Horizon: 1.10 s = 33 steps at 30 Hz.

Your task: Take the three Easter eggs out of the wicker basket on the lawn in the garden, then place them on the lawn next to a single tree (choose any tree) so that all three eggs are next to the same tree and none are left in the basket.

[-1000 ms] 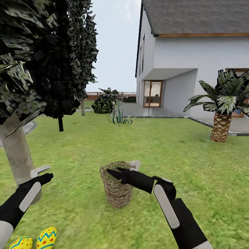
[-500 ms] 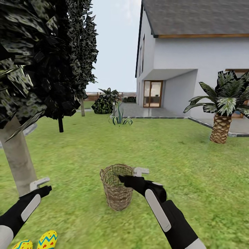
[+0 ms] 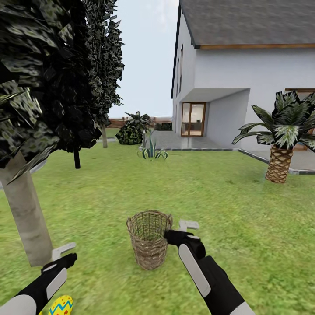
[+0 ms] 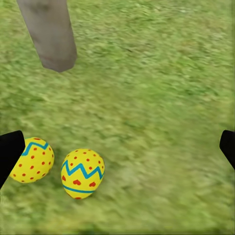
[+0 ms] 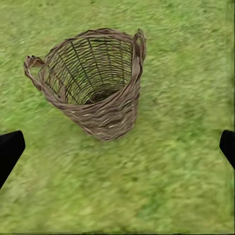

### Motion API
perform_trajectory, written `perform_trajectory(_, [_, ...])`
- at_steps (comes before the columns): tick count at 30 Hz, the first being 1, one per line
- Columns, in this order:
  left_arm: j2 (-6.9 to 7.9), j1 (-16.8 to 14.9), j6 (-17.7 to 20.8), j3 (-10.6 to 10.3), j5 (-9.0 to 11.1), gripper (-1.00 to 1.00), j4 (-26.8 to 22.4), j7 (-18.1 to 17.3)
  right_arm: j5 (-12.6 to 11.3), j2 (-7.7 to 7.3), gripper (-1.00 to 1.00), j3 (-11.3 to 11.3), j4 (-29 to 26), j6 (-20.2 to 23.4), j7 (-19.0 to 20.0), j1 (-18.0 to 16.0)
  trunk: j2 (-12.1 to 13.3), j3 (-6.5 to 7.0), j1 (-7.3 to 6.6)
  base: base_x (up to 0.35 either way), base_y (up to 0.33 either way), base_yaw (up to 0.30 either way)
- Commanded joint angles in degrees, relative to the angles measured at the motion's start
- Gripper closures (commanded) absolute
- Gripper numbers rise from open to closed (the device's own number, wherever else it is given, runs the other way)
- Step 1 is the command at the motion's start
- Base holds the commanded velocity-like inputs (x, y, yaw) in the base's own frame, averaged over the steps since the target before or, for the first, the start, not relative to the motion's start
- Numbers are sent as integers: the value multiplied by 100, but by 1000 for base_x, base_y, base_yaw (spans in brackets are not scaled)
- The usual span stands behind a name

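From the head camera, the wicker basket (image 3: 148, 238) stands upright on the lawn (image 3: 227, 197) straight ahead, and the right gripper (image 3: 186, 229) hangs just beside its rim on the robot's right, its fingers too small here to judge. The left gripper (image 3: 61, 257) sits low near the foot of the tree (image 3: 26, 214), the pale trunk under dark foliage, and 1 Easter egg (image 3: 61, 305) peeks in at the lower edge beside the left arm. In the left wrist view, 2 Easter eggs (image 4: 82, 173) (image 4: 33, 159) lie on the grass close to each other and near the trunk's base (image 4: 49, 32); the dark fingertips (image 4: 10, 149) stand wide apart at the frame's sides with nothing between them, so this pincer is fully open and empty. In the right wrist view, the basket's mouth (image 5: 88, 71) faces the camera and, through the weave, I cannot make out an egg inside; the fingertips (image 5: 227, 144) are likewise spread wide and hold nothing. The third egg's place cannot be told from these views. To do this step well, I would bring the right gripper over the rim and look straight down before reaching, keep the jaws wide, and avoid nudging the light basket, which could tip.
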Motion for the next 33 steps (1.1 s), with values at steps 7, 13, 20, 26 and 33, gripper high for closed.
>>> perform_trajectory(7, [-51,2,-391,-114,47,-100,153,40,-51,-16,-100,165,622,-649,-109,-4,279,119,-155,0,0,0])
perform_trajectory(13, [-64,2,-623,-118,44,-100,385,34,-72,-13,-100,787,1321,-1096,-135,-4,519,227,-287,0,0,0])
perform_trajectory(20, [-70,2,-798,-116,43,-100,424,31,-124,-5,-100,765,1804,-1226,-173,-3,800,353,-441,0,0,0])
perform_trajectory(26, [-71,3,-895,-115,50,-100,430,32,-82,-27,-100,382,2067,-1911,-188,7,1041,461,-572,0,0,0])
perform_trajectory(33, [-131,3,-971,-115,69,-100,430,31,-56,-48,-100,324,2198,-2483,-169,53,1321,586,-726,0,0,0])
